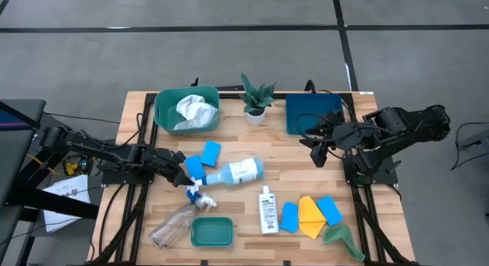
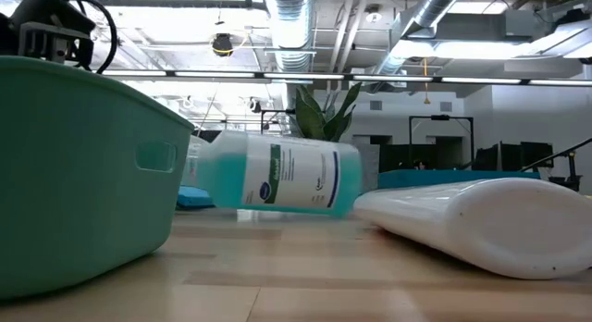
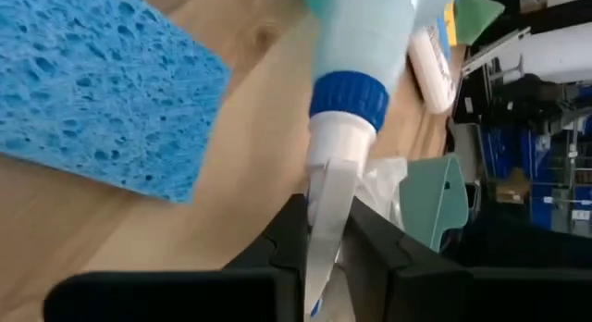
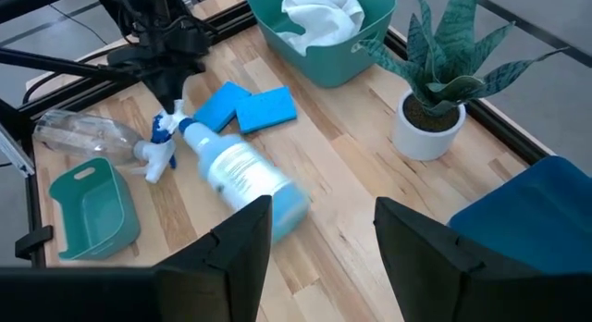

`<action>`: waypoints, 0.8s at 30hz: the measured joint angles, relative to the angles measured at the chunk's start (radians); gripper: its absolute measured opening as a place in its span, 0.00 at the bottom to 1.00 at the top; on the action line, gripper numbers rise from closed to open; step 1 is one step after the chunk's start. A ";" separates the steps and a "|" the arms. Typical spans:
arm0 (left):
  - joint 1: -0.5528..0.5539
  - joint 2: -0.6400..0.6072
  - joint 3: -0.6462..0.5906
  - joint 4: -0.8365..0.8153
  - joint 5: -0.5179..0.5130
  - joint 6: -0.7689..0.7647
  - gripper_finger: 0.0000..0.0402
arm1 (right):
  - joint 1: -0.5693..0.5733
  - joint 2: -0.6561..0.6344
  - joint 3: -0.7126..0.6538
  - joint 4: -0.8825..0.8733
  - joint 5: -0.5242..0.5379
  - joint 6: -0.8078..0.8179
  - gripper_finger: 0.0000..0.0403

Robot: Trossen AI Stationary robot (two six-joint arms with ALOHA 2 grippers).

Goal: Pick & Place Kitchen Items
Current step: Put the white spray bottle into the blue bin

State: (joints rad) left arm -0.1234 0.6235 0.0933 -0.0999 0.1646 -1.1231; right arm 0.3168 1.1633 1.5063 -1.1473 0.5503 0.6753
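A white spray bottle [image 1: 233, 173] filled with blue liquid lies on its side mid-table; the low view shows its body [image 2: 277, 179]. My left gripper [image 1: 183, 178] is shut on its head end. Beside it lie a clear spray bottle [image 1: 172, 226], a small white bottle [image 1: 267, 209] and two blue sponges [image 1: 205, 159]. Two more blue sponges [image 1: 289, 216], a yellow cloth [image 1: 309, 216] and a green cloth [image 1: 340, 237] lie near the front right. My right gripper [image 4: 319, 234] hangs open above the table's right side, holding nothing. My left gripper pinches the spray bottle's white spray head [image 3: 328, 197], just behind the blue collar [image 3: 347, 100], between its two fingers. The fingers come from the table's left, slanting down, along the bottle's length. The bottle lies on its side on the table.
A large green tub [image 1: 187, 109] with a white cloth [image 1: 195, 109] stands at the back left. A potted plant [image 1: 254, 102] and a dark blue tray [image 1: 313, 113] are at the back. A small green tub [image 1: 212, 231] sits near the front edge.
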 joint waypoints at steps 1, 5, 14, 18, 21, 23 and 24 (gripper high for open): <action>0.000 0.000 0.000 0.011 -0.007 -0.003 0.09 | 0.000 0.000 0.000 0.000 0.000 -0.001 0.46; 0.001 0.002 -0.002 0.058 -0.020 -0.014 0.08 | 0.001 0.000 0.000 0.000 0.000 -0.002 0.46; 0.002 0.002 0.075 0.103 -0.018 -0.003 0.06 | 0.001 0.000 0.000 -0.001 0.000 -0.004 0.46; 0.002 0.003 0.122 0.092 -0.018 0.001 0.06 | 0.001 0.000 0.000 0.000 0.000 -0.014 0.46; 0.001 0.003 0.175 0.013 -0.013 0.024 0.06 | 0.001 0.000 0.000 0.002 0.000 -0.021 0.46; 0.001 0.009 0.219 -0.055 -0.008 0.049 0.06 | 0.001 0.000 0.000 0.002 0.000 -0.021 0.46; 0.001 0.013 0.242 -0.086 -0.008 0.064 0.06 | 0.001 0.000 0.000 0.002 0.000 -0.021 0.46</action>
State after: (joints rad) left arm -0.1223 0.6367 0.3351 -0.1862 0.1570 -1.0589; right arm 0.3176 1.1633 1.5063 -1.1450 0.5503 0.6540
